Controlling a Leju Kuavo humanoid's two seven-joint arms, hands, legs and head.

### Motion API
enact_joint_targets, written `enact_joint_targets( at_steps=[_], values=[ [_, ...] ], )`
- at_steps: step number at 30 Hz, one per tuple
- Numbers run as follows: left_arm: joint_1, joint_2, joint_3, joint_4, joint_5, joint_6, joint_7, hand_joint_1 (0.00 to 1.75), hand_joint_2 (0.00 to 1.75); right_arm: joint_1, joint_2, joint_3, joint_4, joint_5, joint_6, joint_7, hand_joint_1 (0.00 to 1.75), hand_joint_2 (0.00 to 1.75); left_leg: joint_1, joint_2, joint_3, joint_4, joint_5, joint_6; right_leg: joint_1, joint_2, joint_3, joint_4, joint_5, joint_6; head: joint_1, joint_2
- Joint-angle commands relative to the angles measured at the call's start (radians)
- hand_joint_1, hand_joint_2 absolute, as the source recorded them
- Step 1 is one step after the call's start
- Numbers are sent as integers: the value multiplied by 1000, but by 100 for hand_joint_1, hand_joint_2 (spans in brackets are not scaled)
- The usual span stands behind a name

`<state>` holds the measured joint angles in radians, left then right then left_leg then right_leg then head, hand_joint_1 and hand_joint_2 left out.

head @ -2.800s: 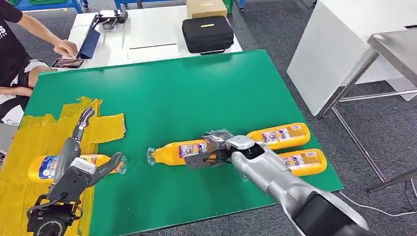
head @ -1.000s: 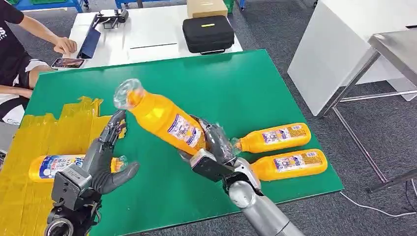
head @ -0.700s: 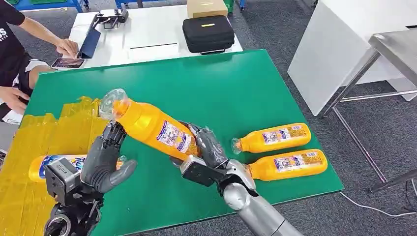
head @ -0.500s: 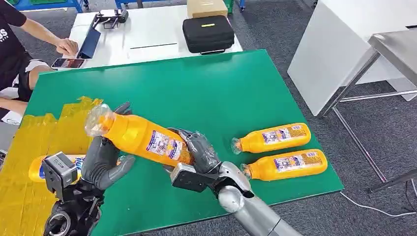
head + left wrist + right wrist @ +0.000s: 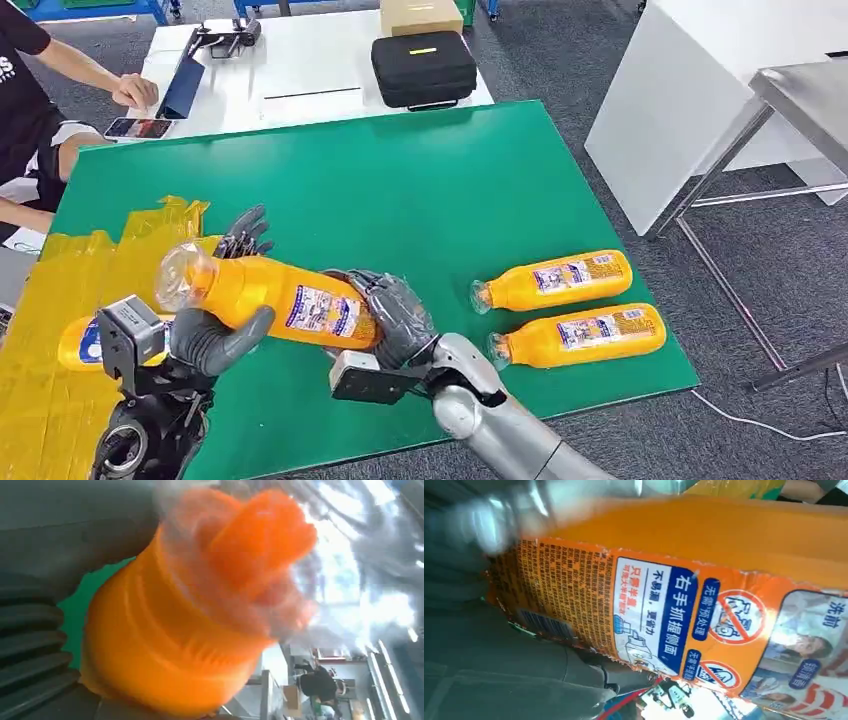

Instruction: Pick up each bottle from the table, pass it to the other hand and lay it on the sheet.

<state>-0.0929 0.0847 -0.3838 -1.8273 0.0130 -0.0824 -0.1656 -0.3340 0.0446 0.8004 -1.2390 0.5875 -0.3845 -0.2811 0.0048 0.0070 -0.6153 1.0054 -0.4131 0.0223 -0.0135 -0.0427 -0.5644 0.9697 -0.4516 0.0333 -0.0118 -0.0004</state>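
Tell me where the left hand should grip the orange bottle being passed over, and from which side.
Grip the orange bottle on its bare upper body, just below the capped neck, coming from the left. The right hand already wraps the label end, so the neck end is free, and it points towards the left hand.

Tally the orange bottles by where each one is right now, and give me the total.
Held in the hands: 1, right hand at its base, left hand at its neck.
On the yellow sheet: 1.
On the green table: 2.
Total: 4 bottles.
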Motion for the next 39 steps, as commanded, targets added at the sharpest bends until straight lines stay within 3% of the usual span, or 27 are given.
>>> enact_joint_targets(
  at_steps=[1, 10, 11, 12, 30, 31, 32, 33, 34, 36, 39],
  values=[
    [-47, 8, -59, 78, 4, -4, 9, 0, 175, -39, -19, 66, 34, 4, -3, 14, 175, 175, 0, -2, 7, -1, -2, -1, 0, 3, 8, -2, -2, -2, 0, 0],
    [-64, 8, -69, 104, 5, -14, 18, 2, 175, -29, -31, 59, 1, 11, -10, 19, 175, 175, 0, -1, 1, -1, 0, 0, 0, 0, 1, -1, 0, -1, 0, 0],
    [-64, 8, -67, 108, 6, -14, 17, 157, 175, -22, -32, 51, -12, 1, -5, 19, 175, 175, 0, -2, 5, -1, -1, -1, 0, 1, 6, -1, -2, -2, 0, 0],
    [-62, 5, -61, 106, 11, -13, 14, 175, 175, -20, -34, 48, -16, 0, -2, 19, 175, 175, 0, -2, 3, -1, -1, -1, 0, 1, 4, -1, -1, -1, 0, 0],
    [-35, -8, 0, 61, 41, 18, -20, 175, 175, -6, -34, 6, -21, 3, -20, 15, 175, 175, 0, -1, 2, -1, 0, -1, 0, 2, 2, -1, 0, -1, 0, 0],
    [-36, -13, 6, 56, 48, 25, -27, 175, 175, -4, -34, 1, -24, 2, -26, 16, 152, 175, 0, -1, 4, -1, -1, -1, 0, 3, 5, -1, -1, -1, 0, 0],
    [-37, -15, 8, 50, 54, 30, -32, 175, 175, 0, -35, -4, -31, -5, -32, 15, 24, 175, 0, -1, 3, 0, -1, -1, 0, 2, 4, -1, -1, -1, 0, 0],
    [-40, -14, 9, 45, 57, 35, -37, 175, 175, 3, -37, -7, -38, -10, -37, 11, 0, 175, 0, -1, 2, -1, 0, -1, 0, 1, 2, -1, -1, -1, 0, 0],
    [-42, -13, 12, 38, 49, 53, -47, 175, 175, 9, -39, -14, -51, -23, -48, 3, 0, 175, 0, -1, 7, -1, -2, -1, 0, 4, 9, -2, -3, -2, 0, 0],
    [-45, -13, 19, 31, 40, 69, -54, 175, 175, 17, -42, -24, -72, -43, -56, -4, 0, 175, 0, -1, 1, 0, 0, -1, 0, 1, 2, 0, -1, -1, 0, 0],
    [-45, -14, 35, 18, 11, 104, -65, 175, 175, 35, -53, -48, -125, -84, -61, -12, 0, 175, 0, -2, 4, 0, -2, -1, 0, 2, 5, -1, -2, -2, 0, 0]
  ],
)
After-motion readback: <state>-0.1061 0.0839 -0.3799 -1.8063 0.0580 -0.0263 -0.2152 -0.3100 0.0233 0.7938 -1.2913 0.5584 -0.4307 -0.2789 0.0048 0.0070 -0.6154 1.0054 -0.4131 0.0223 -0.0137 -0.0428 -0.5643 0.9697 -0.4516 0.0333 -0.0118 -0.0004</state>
